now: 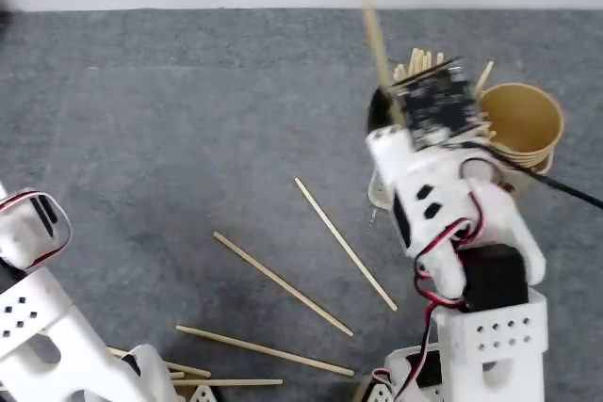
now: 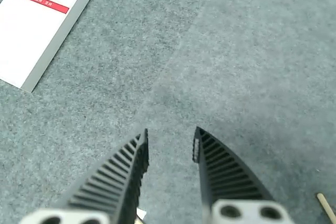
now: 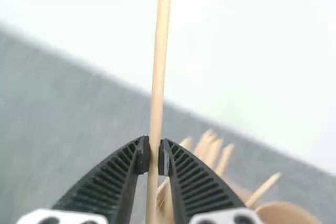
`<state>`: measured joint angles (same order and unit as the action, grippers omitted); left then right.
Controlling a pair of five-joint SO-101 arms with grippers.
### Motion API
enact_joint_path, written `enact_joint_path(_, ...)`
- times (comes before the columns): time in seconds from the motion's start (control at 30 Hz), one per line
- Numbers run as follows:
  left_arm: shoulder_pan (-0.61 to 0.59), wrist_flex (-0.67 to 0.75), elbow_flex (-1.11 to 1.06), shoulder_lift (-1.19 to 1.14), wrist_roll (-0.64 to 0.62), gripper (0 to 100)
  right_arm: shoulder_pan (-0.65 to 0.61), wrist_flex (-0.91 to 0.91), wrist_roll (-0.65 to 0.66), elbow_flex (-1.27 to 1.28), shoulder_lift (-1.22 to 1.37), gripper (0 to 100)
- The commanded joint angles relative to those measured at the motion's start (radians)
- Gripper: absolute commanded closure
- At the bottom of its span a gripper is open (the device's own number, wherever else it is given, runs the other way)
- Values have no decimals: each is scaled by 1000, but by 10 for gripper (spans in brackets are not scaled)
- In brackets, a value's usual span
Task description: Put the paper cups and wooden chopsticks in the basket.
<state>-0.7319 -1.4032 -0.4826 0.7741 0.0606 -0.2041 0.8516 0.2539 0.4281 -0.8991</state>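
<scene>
Wooden chopstick [image 3: 160, 51] first: pinching it upright with the right gripper [image 3: 153, 156], jaws all but closed on the shaft, hovering over a bunch of sticks [image 1: 419, 61] beside the stacked paper cups [image 1: 520, 120], possibly in a basket hidden by the arm. Leaving several loose chopsticks [image 1: 281, 282] lying on the grey mat [image 1: 188, 120]. Holding the left gripper [image 2: 170, 135] parted, gripping nothing, above bare mat.
</scene>
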Motion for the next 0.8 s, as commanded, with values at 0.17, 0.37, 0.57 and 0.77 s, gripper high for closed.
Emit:
enact_joint_path(0.17,-6,0,8,29,9,859,150,-507,-37,307,-24,991)
enact_joint_path(0.37,-6,0,8,29,9,859,202,-659,-40,497,-21,991)
enact_joint_path(0.57,-6,0,8,29,9,859,211,-654,-43,503,-24,846)
enact_joint_path(0.77,-6,3,-4,31,9,859,196,-538,-43,422,-67,870)
